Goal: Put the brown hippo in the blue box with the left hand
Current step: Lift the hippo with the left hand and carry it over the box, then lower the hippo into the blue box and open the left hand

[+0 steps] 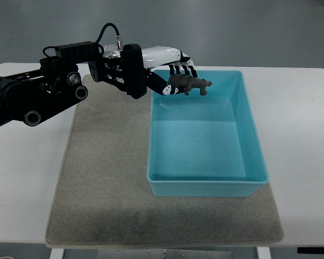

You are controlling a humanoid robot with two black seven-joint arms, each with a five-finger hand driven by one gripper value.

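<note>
I have the left robot hand point(175, 73) pinching the small brown toy hippo point(190, 84) by its rear, over the far left corner of the blue plastic box point(248, 135). It looks light and stiff, so that rear pinch should do.

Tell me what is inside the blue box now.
The blue box shows only its bare floor. The brown hippo hangs above its far end, held by the left hand. Nothing is covered.
</note>
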